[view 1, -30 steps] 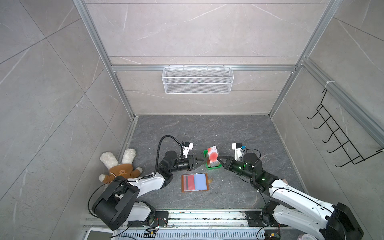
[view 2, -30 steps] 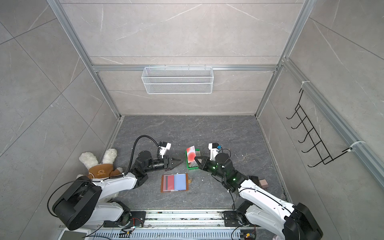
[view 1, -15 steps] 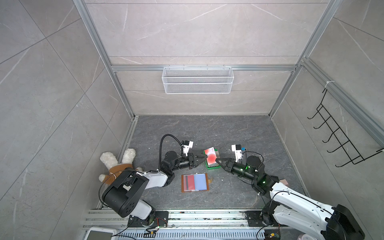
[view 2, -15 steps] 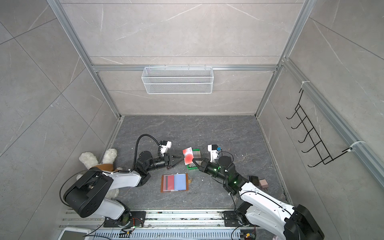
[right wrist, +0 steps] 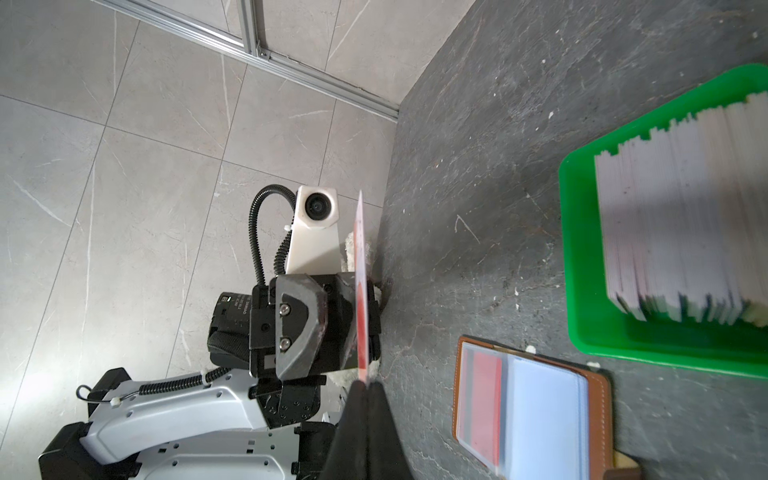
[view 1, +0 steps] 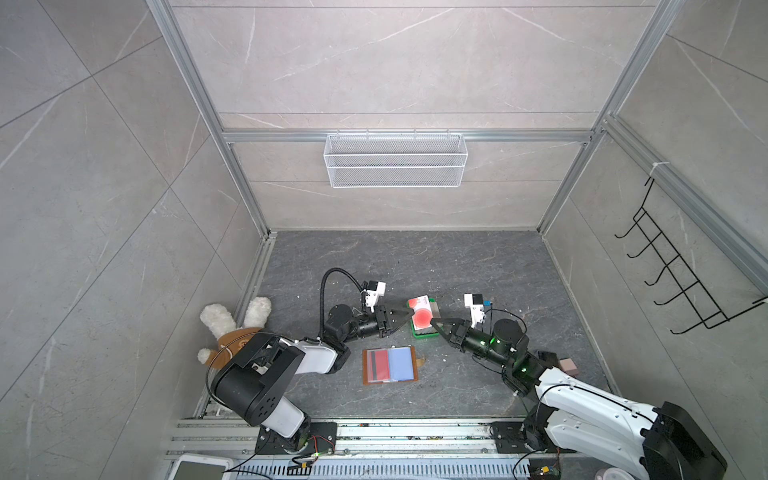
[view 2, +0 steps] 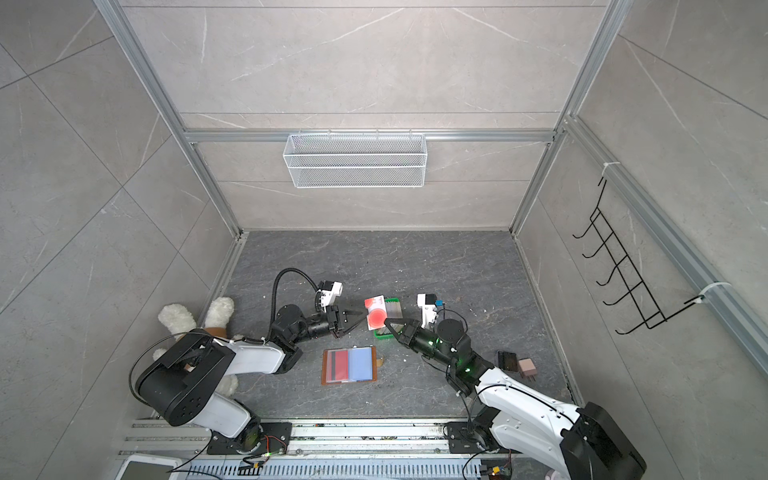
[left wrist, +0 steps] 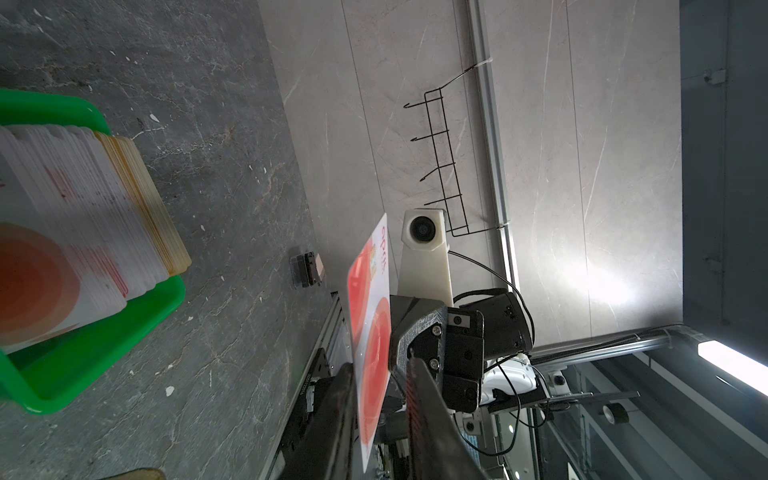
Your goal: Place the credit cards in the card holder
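In both top views your right claw is pinching a credit card near the green tray, with the left claw at its opposite edge. Left wrist view: the left jaws are standing apart, straddling the card. Right wrist view: the card holder is lying open beside the tray.

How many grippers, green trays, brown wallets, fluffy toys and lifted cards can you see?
Black robot grippers: 2 (left gripper, right gripper)
Green plastic tray: 1
Tan-brown leather wallet: 1
White-and-brown plush toy: 1
Pinkish-white plastic card held up: 1
Total: 6
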Action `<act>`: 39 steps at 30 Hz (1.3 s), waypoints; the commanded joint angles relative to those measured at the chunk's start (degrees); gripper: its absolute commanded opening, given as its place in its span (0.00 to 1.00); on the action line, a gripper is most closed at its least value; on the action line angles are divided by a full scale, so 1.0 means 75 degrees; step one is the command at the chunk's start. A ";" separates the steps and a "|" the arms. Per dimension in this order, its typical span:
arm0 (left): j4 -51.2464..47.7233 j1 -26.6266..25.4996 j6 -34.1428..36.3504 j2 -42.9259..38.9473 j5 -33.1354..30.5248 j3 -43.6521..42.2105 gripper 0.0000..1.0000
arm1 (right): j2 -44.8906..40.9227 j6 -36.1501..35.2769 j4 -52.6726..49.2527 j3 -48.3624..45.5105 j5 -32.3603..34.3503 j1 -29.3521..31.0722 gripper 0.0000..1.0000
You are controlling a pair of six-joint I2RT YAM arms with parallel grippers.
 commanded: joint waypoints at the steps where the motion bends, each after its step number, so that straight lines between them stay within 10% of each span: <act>1: 0.0614 -0.0148 0.0128 -0.0103 -0.0092 0.0005 0.23 | 0.0171 0.0228 0.0480 -0.0105 0.0328 0.0131 0.00; 33: -0.0010 -0.0222 0.0532 -0.0062 -0.0531 -0.0017 0.01 | 0.0212 0.0246 0.0302 -0.0240 0.1466 0.0844 0.00; 39: -0.1171 -0.0201 0.1109 -0.0390 -0.0701 -0.0112 0.00 | -0.0171 -0.0218 -0.0597 -0.0064 0.1676 0.0888 0.23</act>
